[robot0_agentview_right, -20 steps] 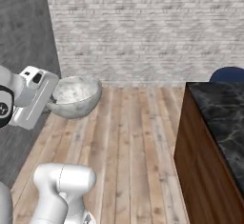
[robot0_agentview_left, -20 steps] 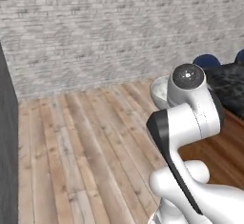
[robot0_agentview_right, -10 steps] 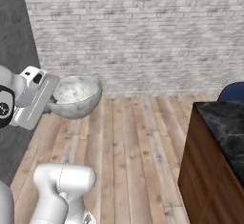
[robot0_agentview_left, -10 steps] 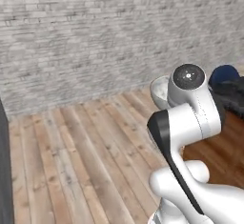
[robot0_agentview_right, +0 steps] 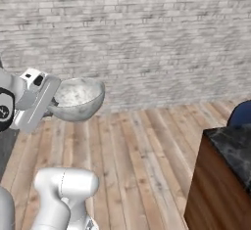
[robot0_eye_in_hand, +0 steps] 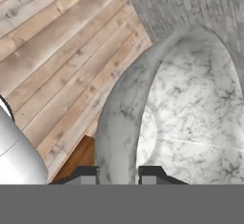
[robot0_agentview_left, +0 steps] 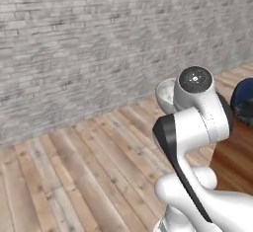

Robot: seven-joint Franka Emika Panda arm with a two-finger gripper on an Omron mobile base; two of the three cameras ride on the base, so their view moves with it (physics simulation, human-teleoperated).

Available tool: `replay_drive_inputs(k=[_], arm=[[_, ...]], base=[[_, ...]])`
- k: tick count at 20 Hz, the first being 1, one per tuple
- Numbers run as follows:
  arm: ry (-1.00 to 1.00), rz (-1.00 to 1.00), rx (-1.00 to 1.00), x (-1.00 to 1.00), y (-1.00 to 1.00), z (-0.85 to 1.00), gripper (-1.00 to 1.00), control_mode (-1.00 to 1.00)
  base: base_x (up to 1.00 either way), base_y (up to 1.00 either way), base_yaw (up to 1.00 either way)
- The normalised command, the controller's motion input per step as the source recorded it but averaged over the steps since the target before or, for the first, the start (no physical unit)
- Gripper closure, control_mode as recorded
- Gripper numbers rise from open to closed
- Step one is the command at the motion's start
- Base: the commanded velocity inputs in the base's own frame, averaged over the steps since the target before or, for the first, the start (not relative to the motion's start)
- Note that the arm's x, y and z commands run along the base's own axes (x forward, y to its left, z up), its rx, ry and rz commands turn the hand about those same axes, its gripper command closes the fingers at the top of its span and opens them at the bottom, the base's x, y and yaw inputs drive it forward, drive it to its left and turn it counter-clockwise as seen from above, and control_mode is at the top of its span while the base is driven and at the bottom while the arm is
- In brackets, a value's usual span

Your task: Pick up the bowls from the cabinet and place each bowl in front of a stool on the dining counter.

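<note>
The marble bowl (robot0_agentview_right: 77,98) — deep, round, mottled grey-white with fine dark veins inside (robot0_eye_in_hand: 190,118) — hangs upright in the air above the plank floor (robot0_agentview_right: 142,146), well apart from the dining counter (robot0_agentview_right: 230,150). The gripper (robot0_eye_in_hand: 119,173) is clamped on its rim, one finger inside, one outside. In the left base view its rim (robot0_agentview_left: 165,94) peeks from behind the arm. A navy stool (robot0_agentview_right: 241,115) stands beyond the counter — a grey brick wall (robot0_agentview_left: 99,43) behind.

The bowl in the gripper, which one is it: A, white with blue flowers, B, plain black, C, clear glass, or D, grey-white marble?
D: the bowl clamped at its rim by the gripper is mottled grey-white with fine veins inside, like marble.
</note>
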Motion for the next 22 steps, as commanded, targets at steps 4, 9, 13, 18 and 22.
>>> replay_drive_inputs(k=[4, 9, 13, 18, 22], arm=[[0.00, 0.00, 0.00, 0.00, 0.00, 0.00, 1.00, 1.00], [0.00, 0.00, 0.00, 0.00, 0.00, 0.00, 1.00, 1.00], [0.00, 0.00, 0.00, 0.00, 0.00, 0.00, 1.00, 1.00], [0.00, 0.00, 0.00, 0.00, 0.00, 0.00, 1.00, 1.00], [0.00, 0.00, 0.00, 0.00, 0.00, 0.00, 1.00, 1.00]], base=[[1.00, 0.57, -0.28], [1.00, 0.72, -0.43], [1.00, 0.84, -0.56], [1.00, 0.86, -0.59], [1.00, 0.88, -0.61]])
